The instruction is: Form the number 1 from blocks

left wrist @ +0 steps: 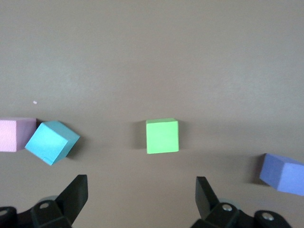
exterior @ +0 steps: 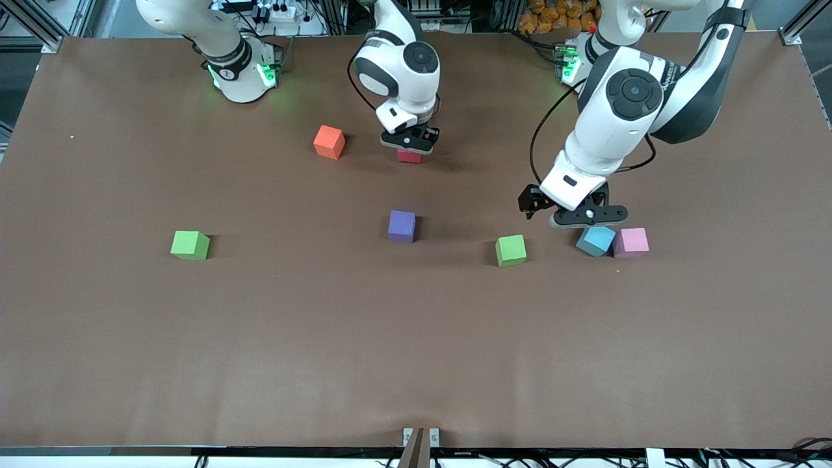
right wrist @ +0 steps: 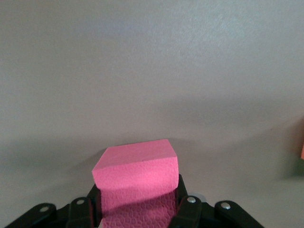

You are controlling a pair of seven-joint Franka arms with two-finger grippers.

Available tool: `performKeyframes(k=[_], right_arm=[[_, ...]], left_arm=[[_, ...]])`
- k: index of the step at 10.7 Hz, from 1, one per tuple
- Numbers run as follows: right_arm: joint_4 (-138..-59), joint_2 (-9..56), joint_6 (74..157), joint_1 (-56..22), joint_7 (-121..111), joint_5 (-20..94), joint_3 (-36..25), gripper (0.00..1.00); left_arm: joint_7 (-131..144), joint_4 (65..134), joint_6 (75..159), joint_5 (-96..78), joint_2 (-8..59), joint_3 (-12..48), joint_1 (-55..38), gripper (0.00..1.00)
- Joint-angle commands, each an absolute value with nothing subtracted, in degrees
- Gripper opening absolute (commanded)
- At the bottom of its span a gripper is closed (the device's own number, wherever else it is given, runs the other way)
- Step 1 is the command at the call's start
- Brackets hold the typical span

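Observation:
My right gripper is shut on the red block, low over the table beside the orange block. My left gripper is open with nothing between its fingers, well above the table next to the tilted blue block. The pink block touches the blue one on the side toward the left arm's end. A purple block lies mid-table. One green block sits between purple and blue.
A second green block lies alone toward the right arm's end of the brown table. The table's front edge carries a small metal bracket.

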State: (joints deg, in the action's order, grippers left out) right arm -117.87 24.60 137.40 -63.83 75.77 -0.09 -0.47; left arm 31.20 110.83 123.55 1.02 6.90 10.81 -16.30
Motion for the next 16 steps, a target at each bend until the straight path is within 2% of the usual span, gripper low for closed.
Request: performKeyframes(k=[1, 5, 13, 14, 15, 16], right_arm=[[-120.75, 24.70, 143.24, -65.56, 78.13, 0.44, -0.97, 0.00], [-120.85, 24.35, 142.12, -65.65, 78.13, 0.44, -0.97, 0.00], [-120.76, 22.50, 137.81, -66.01, 77.69, 0.44, -0.97, 0.00], [-120.67, 22.50, 137.90, -66.01, 77.96, 0.44, -0.97, 0.08], [-120.67, 22.50, 137.73, -66.01, 78.22, 0.44, -0.97, 0.59], [-120.67, 22.59, 137.64, -66.18, 78.66, 0.44, -0.97, 1.00]], left_arm=[[30.76, 104.00, 122.34, -0.26, 11.67, 9.76, -19.32, 1.00], [30.85, 97.04, 122.43, -4.03, 17.66, 5.36, -26.01, 1.00], [34.63, 95.80, 122.43, -6.15, 18.55, 5.36, -26.37, 1.00], [34.63, 95.89, 122.43, -6.07, 18.54, 5.27, -26.37, 1.00], [34.63, 95.98, 122.43, -5.89, 18.54, 5.01, -26.37, 1.00], [34.63, 96.06, 122.43, -5.89, 18.54, 4.92, -26.45, 1.00]])
